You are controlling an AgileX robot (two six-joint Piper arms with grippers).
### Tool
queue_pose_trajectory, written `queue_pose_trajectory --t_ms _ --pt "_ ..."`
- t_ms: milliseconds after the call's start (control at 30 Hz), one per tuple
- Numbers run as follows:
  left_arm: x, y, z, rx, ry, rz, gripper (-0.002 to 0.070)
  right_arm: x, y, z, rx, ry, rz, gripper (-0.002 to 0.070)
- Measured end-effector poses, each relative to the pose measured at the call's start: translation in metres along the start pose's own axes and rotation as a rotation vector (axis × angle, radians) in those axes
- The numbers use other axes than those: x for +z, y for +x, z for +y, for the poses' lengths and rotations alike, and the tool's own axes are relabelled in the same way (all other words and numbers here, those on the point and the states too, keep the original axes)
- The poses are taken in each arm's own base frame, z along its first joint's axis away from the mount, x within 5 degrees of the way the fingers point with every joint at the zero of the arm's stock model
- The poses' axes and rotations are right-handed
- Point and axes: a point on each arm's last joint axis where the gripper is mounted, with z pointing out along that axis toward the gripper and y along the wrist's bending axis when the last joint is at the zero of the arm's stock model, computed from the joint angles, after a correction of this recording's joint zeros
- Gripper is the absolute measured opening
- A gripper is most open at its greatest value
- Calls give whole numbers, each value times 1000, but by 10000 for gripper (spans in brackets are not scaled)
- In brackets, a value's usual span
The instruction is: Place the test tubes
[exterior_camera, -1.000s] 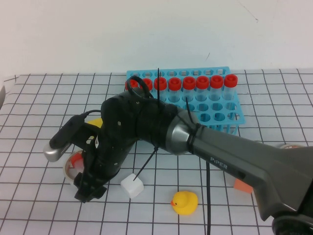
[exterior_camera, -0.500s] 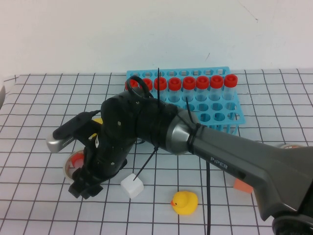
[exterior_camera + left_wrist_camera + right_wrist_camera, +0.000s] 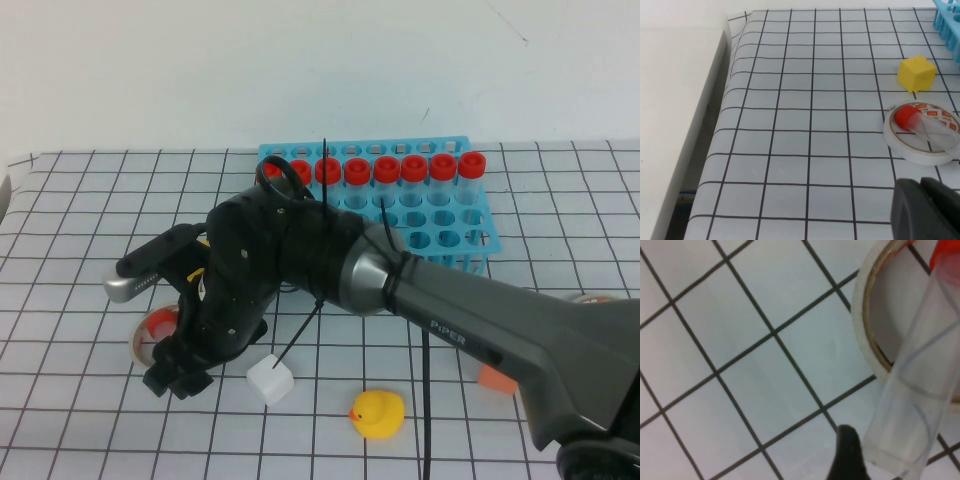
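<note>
Right tool [image 3: 176, 378], jaws spread wide, hovers just beside the tape roll [image 3: 915, 155], ready to straddle the 1 test tube [image 3: 927, 129] propped across it. The left tool, closed, sits well apart.

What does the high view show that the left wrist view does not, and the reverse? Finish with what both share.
Only the high view: the rubber duck, white cube, the row of red-capped tubes, and the open right gripper low beside the tape roll. Only the left wrist view: the table edge, the shut left gripper above the mat, and the loose test tube lying across the roll. Both: tape roll, yellow cube, blue rack.
</note>
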Motion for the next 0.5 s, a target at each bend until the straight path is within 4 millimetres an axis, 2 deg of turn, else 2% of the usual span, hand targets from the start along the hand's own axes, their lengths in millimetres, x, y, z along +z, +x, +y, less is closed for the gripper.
queue_pose_trajectory --t_ms 300,500 --pt "0 0 0 0 0 1 -1 -14 -12 3 -10 -2 -60 480" --pt "0 0 0 -6 4 1 -1 -16 -13 3 -32 -1 -68 480"
